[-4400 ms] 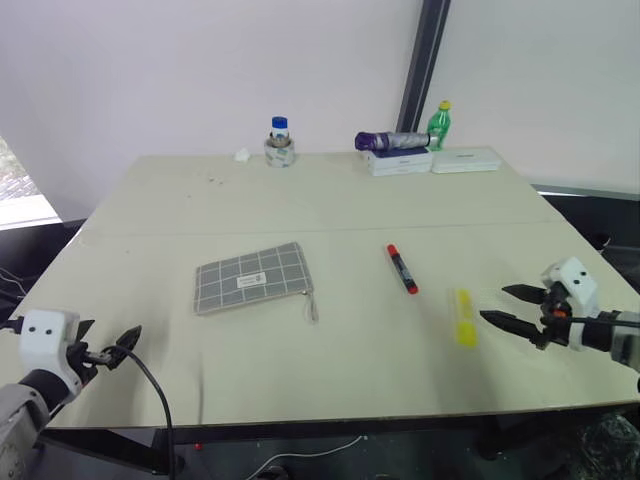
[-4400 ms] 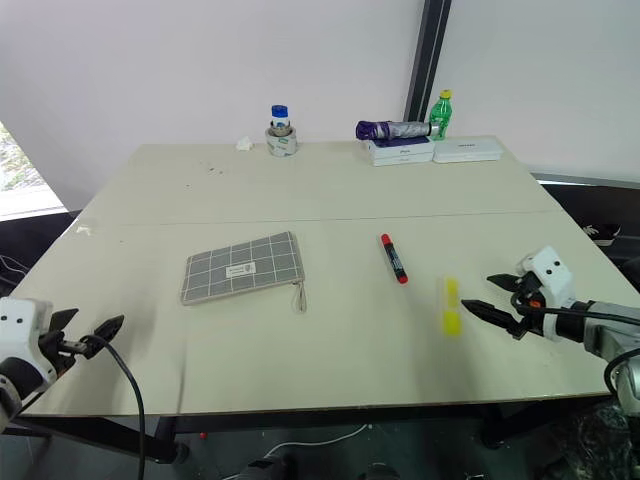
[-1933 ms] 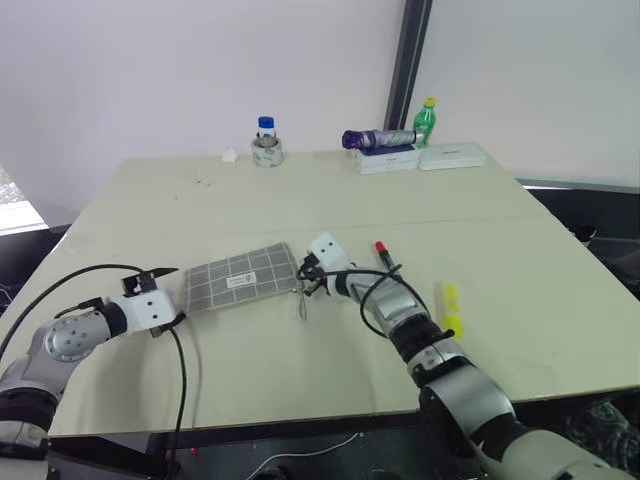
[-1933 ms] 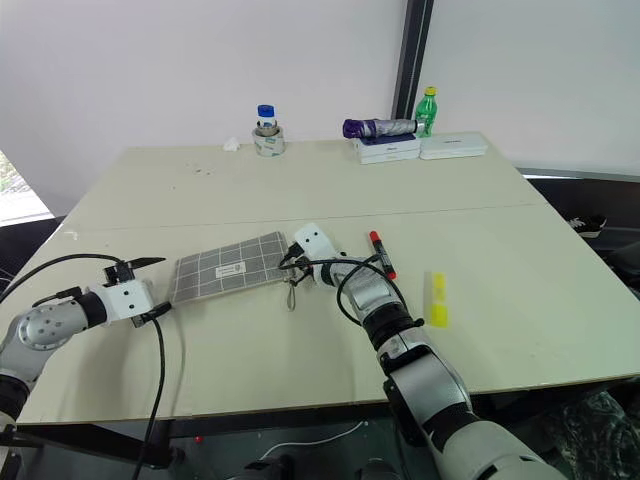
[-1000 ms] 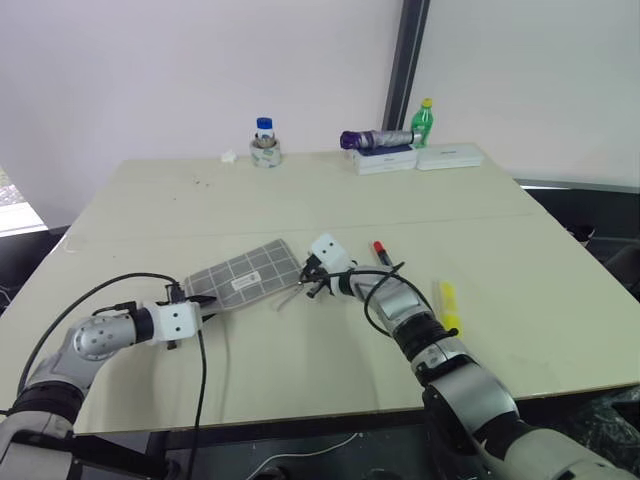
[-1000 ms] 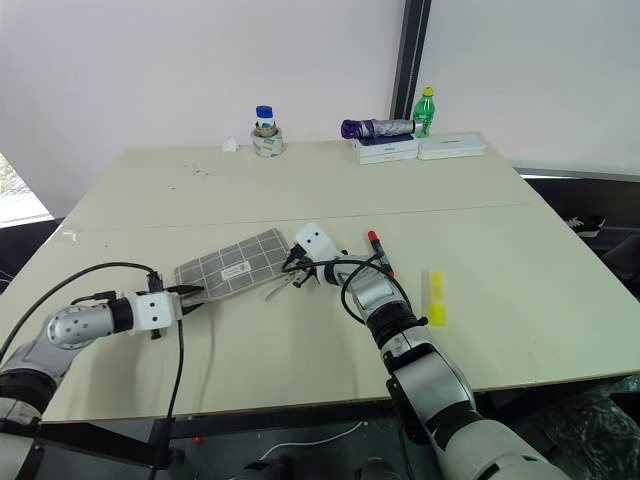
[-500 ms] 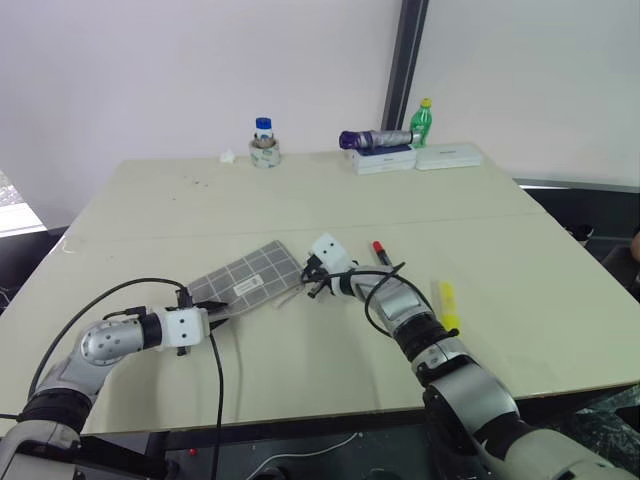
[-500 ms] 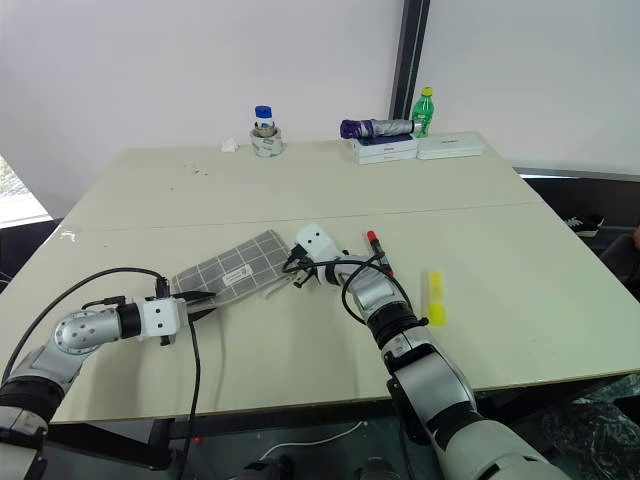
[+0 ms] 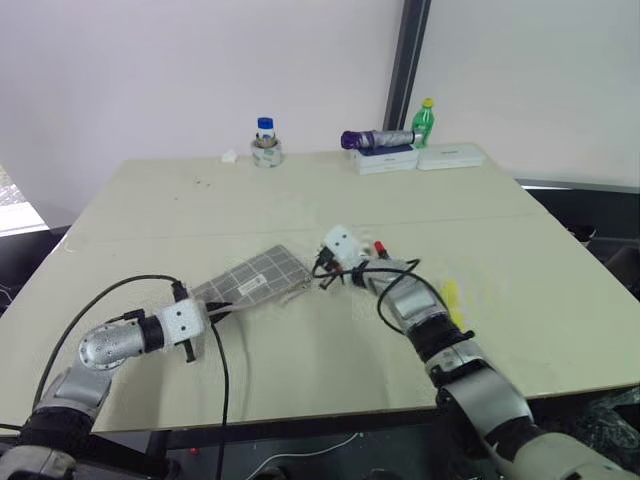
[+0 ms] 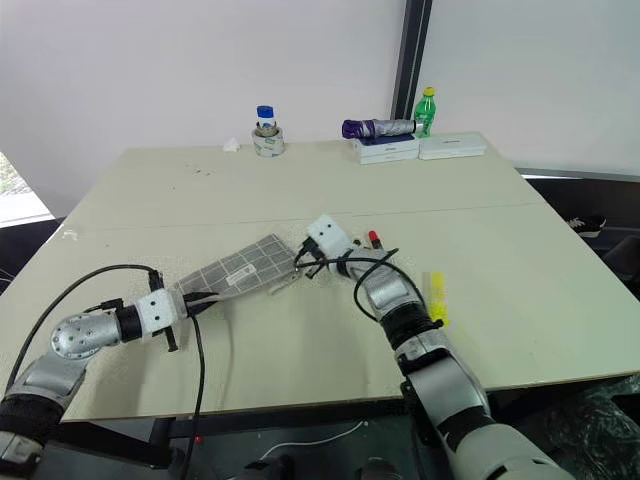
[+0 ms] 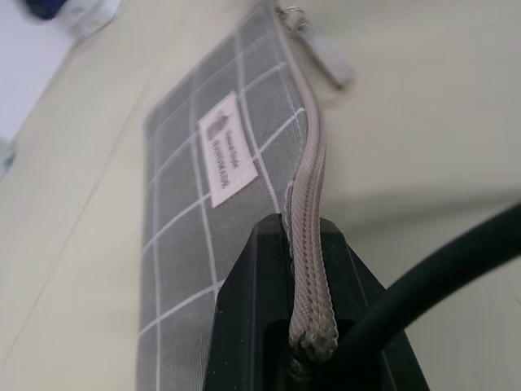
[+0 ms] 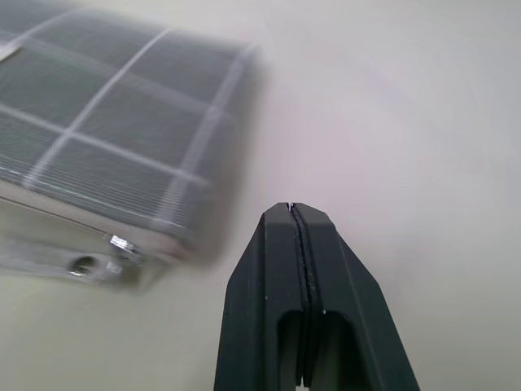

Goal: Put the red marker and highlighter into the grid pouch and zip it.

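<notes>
The grid pouch (image 9: pixel 252 284) lies a little left of the middle of the head view, on the beige table (image 9: pixel 300 200), and it is tilted, its near left corner raised from the surface. The left gripper (image 9: pixel 213 314) comes from the lower left of the frame and is closed on that corner; in the left wrist view the zipper edge (image 11: pixel 308 244) of the pouch passes between its two black fingers (image 11: pixel 252 301), which are pressed onto it. The white label (image 11: pixel 225 148) faces up.

The right gripper (image 9: pixel 322 283) is near the centre of the frame, just beside the right end of the pouch. In the right wrist view its fingers (image 12: pixel 277 277) are pressed together with nothing between them, and the pull cord (image 12: pixel 65 262) of the zipper lies apart from them, close to the pouch's corner.

The red marker (image 9: pixel 380 247) is just right of the right gripper, mostly hidden behind the arm. The highlighter (image 9: pixel 452 302) lies further right, on the table, blurred. At the far edge of the table stand a jar with blue lid (image 9: pixel 265 143) and a green bottle (image 9: pixel 425 122).
</notes>
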Robot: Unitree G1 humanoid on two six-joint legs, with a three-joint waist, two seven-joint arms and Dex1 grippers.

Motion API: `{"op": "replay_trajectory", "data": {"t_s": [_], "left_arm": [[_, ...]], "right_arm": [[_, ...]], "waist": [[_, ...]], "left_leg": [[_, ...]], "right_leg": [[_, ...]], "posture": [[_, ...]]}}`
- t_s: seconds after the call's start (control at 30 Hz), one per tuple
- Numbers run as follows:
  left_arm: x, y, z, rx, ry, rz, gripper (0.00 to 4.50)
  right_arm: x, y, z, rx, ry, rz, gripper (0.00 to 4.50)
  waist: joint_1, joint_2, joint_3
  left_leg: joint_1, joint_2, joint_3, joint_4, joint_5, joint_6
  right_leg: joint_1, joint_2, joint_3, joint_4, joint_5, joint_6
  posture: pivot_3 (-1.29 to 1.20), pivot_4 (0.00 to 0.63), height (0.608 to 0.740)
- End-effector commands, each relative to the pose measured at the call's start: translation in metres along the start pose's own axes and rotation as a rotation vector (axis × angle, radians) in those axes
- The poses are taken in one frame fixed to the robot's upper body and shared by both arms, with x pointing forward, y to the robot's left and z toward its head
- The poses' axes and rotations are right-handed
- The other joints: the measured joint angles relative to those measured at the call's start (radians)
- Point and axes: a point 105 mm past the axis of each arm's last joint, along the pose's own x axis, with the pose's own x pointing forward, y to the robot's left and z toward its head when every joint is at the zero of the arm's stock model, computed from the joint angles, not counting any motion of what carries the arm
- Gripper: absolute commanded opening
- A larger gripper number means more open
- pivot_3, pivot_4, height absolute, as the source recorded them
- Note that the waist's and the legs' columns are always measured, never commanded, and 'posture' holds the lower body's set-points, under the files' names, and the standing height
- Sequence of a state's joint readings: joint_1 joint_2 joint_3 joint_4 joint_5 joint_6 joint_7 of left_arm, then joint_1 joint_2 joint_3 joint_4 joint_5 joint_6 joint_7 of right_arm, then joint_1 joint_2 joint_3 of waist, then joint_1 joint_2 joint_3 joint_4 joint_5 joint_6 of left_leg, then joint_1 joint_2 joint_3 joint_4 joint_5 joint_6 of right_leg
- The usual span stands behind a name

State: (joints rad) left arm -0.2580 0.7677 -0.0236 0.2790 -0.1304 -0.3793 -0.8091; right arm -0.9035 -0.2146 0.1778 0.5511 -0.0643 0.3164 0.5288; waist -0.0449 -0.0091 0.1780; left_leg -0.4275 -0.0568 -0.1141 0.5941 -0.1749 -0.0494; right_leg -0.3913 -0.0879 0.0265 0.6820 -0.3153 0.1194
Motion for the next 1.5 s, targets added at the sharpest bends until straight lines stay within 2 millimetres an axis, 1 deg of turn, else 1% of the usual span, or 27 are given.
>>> {"op": "replay_trajectory", "data": {"t_s": [0.03, 0.13, 0.2, 0.23, 0.3, 0.4, 0.47, 0.6, 0.87, 0.9, 0.97, 1.1, 1.13, 1.23, 1.3, 1.4, 1.5], "left_arm": [[-0.004, 0.016, 0.025, -0.089, -0.066, 0.124, 0.07], [-0.002, 0.012, 0.038, -0.149, -0.095, 0.154, 0.0], [0.001, 0.01, 0.048, -0.189, -0.124, 0.173, 0.0], [0.002, 0.009, 0.051, -0.202, -0.13, 0.177, 0.0], [0.007, 0.006, 0.059, -0.232, -0.153, 0.178, 0.0], [0.016, 0.0, 0.071, -0.259, -0.19, 0.165, 0.0], [0.021, -0.002, 0.077, -0.271, -0.206, 0.161, 0.0], [0.028, -0.008, 0.086, -0.291, -0.235, 0.14, 0.0], [0.032, -0.015, 0.091, -0.303, -0.245, 0.104, 0.0], [0.031, -0.015, 0.092, -0.304, -0.247, 0.1, 0.0], [0.031, -0.017, 0.093, -0.306, -0.25, 0.094, 0.0], [0.032, -0.019, 0.094, -0.31, -0.252, 0.09, 0.0], [0.032, -0.019, 0.094, -0.311, -0.25, 0.09, 0.0], [0.034, -0.021, 0.093, -0.313, -0.246, 0.091, 0.0], [0.037, -0.023, 0.093, -0.316, -0.239, 0.093, 0.0], [0.044, -0.028, 0.093, -0.328, -0.237, 0.092, 0.0], [0.053, -0.036, 0.095, -0.351, -0.237, 0.09, 0.0]], "right_arm": [[-0.027, -0.022, 0.032, -0.001, -0.113, -0.038, 0.0], [-0.05, -0.027, 0.032, 0.041, -0.119, -0.001, 0.88], [-0.064, -0.021, 0.032, 0.075, -0.12, 0.051, 1.91], [-0.067, -0.019, 0.033, 0.086, -0.12, 0.067, 2.46], [-0.073, -0.012, 0.034, 0.116, -0.122, 0.103, 3.42], [-0.077, -0.003, 0.032, 0.16, -0.113, 0.136, 3.42], [-0.078, 0.0, 0.03, 0.175, -0.105, 0.139, 3.42], [-0.076, -0.003, 0.027, 0.212, -0.097, 0.108, 3.42], [-0.069, -0.01, 0.024, 0.236, -0.09, 0.067, 3.42], [-0.069, -0.01, 0.024, 0.241, -0.091, 0.066, 3.19], [-0.068, -0.01, 0.024, 0.249, -0.093, 0.066, 2.55], [-0.068, -0.009, 0.026, 0.245, -0.099, 0.072, 0.45], [-0.068, -0.008, 0.026, 0.24, -0.098, 0.075, 0.05], [-0.069, -0.002, 0.028, 0.221, -0.098, 0.096, 0.05], [-0.07, 0.007, 0.031, 0.203, -0.1, 0.13, 0.05], [-0.07, 0.031, 0.035, 0.158, -0.099, 0.211, 0.05], [-0.069, 0.06, 0.042, 0.138, -0.108, 0.303, 0.05]], "waist": [[0.0, 0.0, 0.0], [0.0, 0.0, 0.0], [0.001, 0.0, 0.0], [0.001, 0.0, 0.0], [-0.001, 0.0, 0.0], [0.001, 0.0, 0.0], [0.002, 0.0, 0.0], [0.005, 0.0, 0.0], [0.004, 0.0, 0.0], [0.004, 0.0, 0.0], [0.004, 0.0, 0.0], [0.004, 0.0, 0.0], [0.004, 0.0, 0.0], [0.004, 0.0, 0.0], [0.004, 0.0, 0.0], [0.004, 0.0, 0.0], [0.004, 0.0, 0.0]], "left_leg": [[0.0, 0.0, 0.0, 0.0, 0.0, 0.0], [0.0, 0.0, 0.0, 0.0, 0.0, 0.0], [0.0, 0.0, 0.0, 0.0, 0.0, 0.0], [0.0, 0.0, 0.0, 0.0, 0.0, 0.0], [0.0, 0.0, 0.0, 0.0, 0.0, 0.0], [0.001, 0.001, 0.0, 0.0, 0.0, 0.0], [0.001, 0.001, 0.0, 0.001, 0.0, 0.0], [0.001, 0.0, 0.001, 0.001, 0.0, 0.0], [0.001, 0.0, 0.001, 0.001, 0.0, 0.0], [0.0, 0.0, 0.001, 0.001, 0.0, 0.0], [0.0, 0.0, 0.001, 0.001, 0.0, 0.0], [0.0, 0.0, 0.001, 0.001, 0.0, 0.0], [0.0, 0.0, 0.001, 0.001, 0.0, 0.0], [0.0, 0.0, 0.001, 0.001, 0.0, 0.0], [0.0, 0.0, 0.001, 0.001, 0.0, 0.0], [0.0, 0.0, 0.001, 0.001, 0.0, 0.0], [0.0, 0.001, 0.0, 0.001, 0.0, 0.0]], "right_leg": [[0.0, 0.0, 0.0, 0.0, 0.0, 0.0], [0.001, 0.0, 0.0, -0.001, 0.0, 0.0], [0.001, 0.0, 0.0, -0.001, 0.0, -0.001], [0.001, 0.0, 0.0, -0.001, 0.0, -0.001], [0.001, 0.0, 0.0, -0.001, 0.0, -0.001], [0.001, 0.0, 0.0, -0.001, 0.0, -0.001], [0.002, 0.0, 0.0, -0.001, -0.001, -0.001], [0.003, 0.0, 0.0, -0.001, -0.001, -0.001], [0.002, 0.0, 0.0, -0.001, -0.001, -0.001], [0.002, 0.0, 0.0, -0.001, -0.001, -0.001], [0.002, 0.0, 0.0, -0.001, -0.001, -0.001], [0.002, 0.0, 0.0, -0.001, -0.001, -0.001], [0.002, 0.0, 0.0, -0.001, -0.001, -0.001], [0.002, 0.0, 0.0, -0.001, -0.001, -0.001], [0.002, 0.0, 0.0, -0.001, -0.001, -0.001], [0.002, 0.0, 0.0, -0.001, -0.001, -0.001], [0.002, 0.0, 0.0, -0.002, -0.001, -0.001]], "posture": [[0.0, 0.15, 0.74], [0.0, 0.15, 0.74], [0.0, 0.15, 0.74], [0.0, 0.15, 0.74], [0.0, 0.15, 0.74], [0.0, 0.15, 0.74], [0.0, 0.15, 0.74], [0.0, 0.15, 0.74], [0.0, 0.15, 0.74], [0.0, 0.15, 0.74], [0.0, 0.15, 0.74], [0.0, 0.15, 0.74], [0.0, 0.15, 0.74], [0.0, 0.15, 0.74], [0.0, 0.15, 0.74], [0.0, 0.15, 0.74], [0.0, 0.15, 0.74]]}}
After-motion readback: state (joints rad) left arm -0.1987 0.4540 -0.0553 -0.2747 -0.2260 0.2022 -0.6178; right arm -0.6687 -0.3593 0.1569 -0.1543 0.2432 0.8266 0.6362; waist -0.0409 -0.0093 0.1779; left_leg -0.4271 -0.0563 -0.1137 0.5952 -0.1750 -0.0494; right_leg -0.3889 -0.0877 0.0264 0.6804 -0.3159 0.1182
